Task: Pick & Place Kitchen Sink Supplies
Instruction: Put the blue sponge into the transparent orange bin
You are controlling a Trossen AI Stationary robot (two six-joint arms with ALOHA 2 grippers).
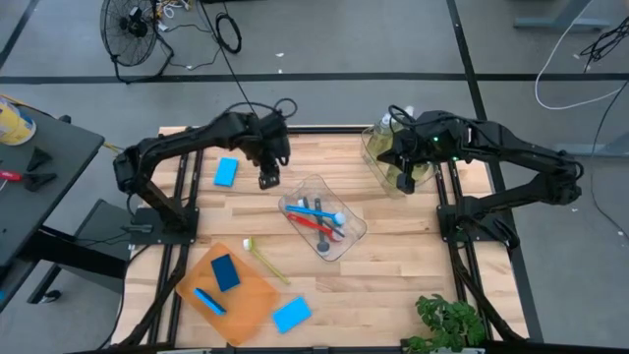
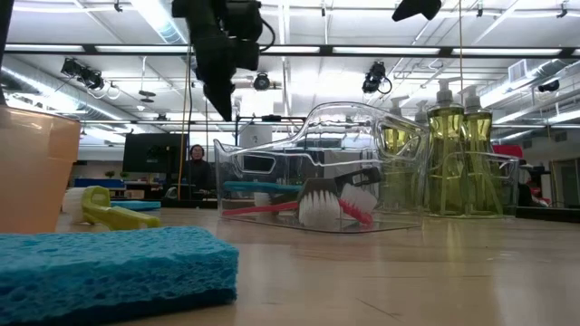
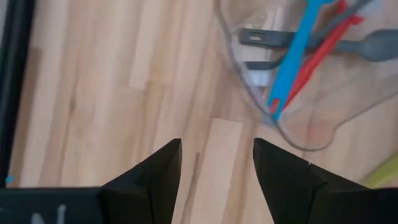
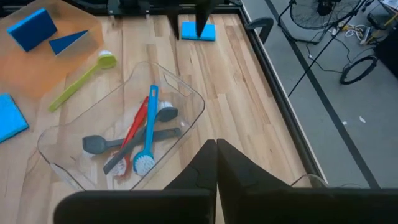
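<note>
High view: the table (image 1: 393,256) carries a centre tub (image 1: 344,236) of brushes (image 1: 316,213), its clear walls hard to trace. Right gripper (image 1: 405,182), pressed together, partly hides the upper-right soap bottles (image 1: 385,128). Left gripper (image 1: 267,181), fingers spread, hovers empty above bare wood.

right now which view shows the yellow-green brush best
The right wrist view: the yellow-green brush lies whole on the table beside the orange tray. The high view shows it small, the low view mostly its head, the left wrist view only a sliver.
</note>
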